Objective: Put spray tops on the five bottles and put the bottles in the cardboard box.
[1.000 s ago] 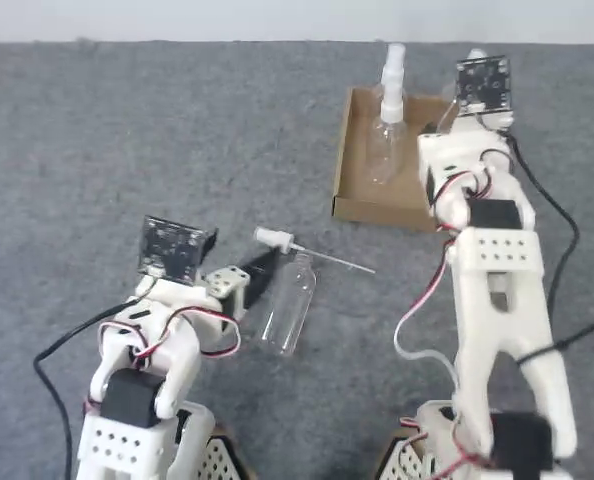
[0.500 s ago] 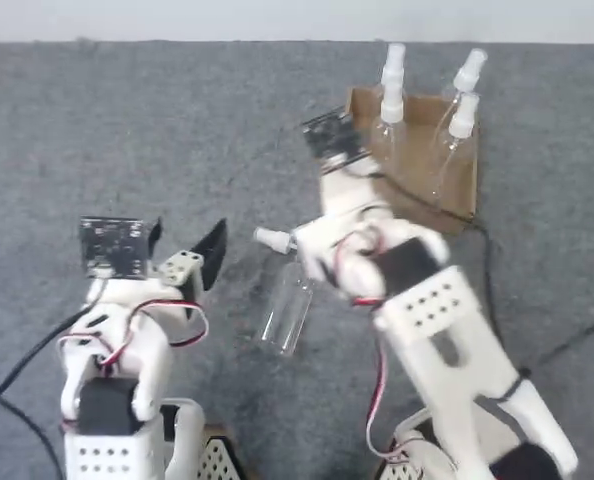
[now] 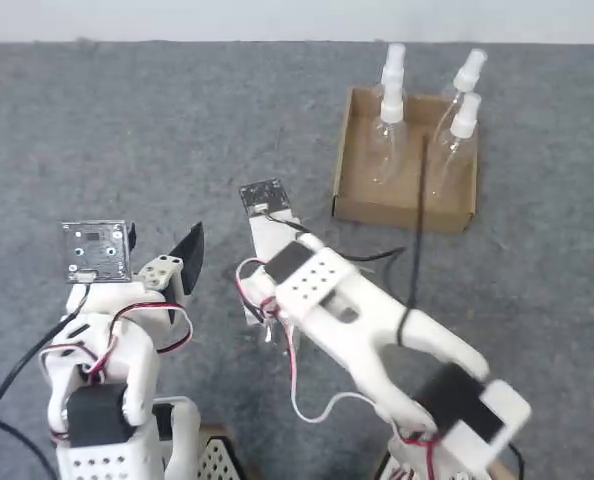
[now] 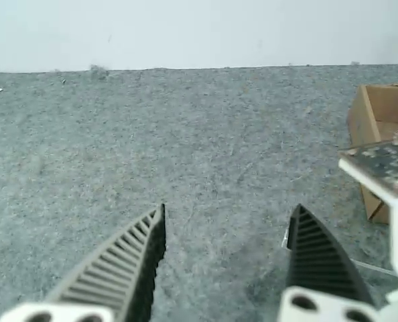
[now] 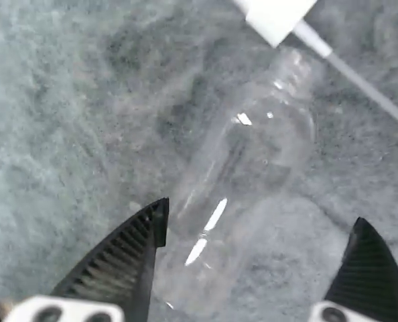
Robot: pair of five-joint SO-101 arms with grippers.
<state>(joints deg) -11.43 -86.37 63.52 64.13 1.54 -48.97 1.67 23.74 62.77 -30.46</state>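
At the far right of the grey surface [image 3: 127, 130]: cardboard box [image 3: 397, 213], four capped bottles [image 3: 385, 140] inside. Mid-surface, under the right arm: one clear bottle [image 5: 252, 154] lying flat, uncapped, loose spray top [image 5: 276, 15] by its neck. Right pincer [image 5: 259, 211]: wide open, either side of this bottle, gripping nothing. Left pincer [image 4: 230, 209]: part open, empty, over bare surface.
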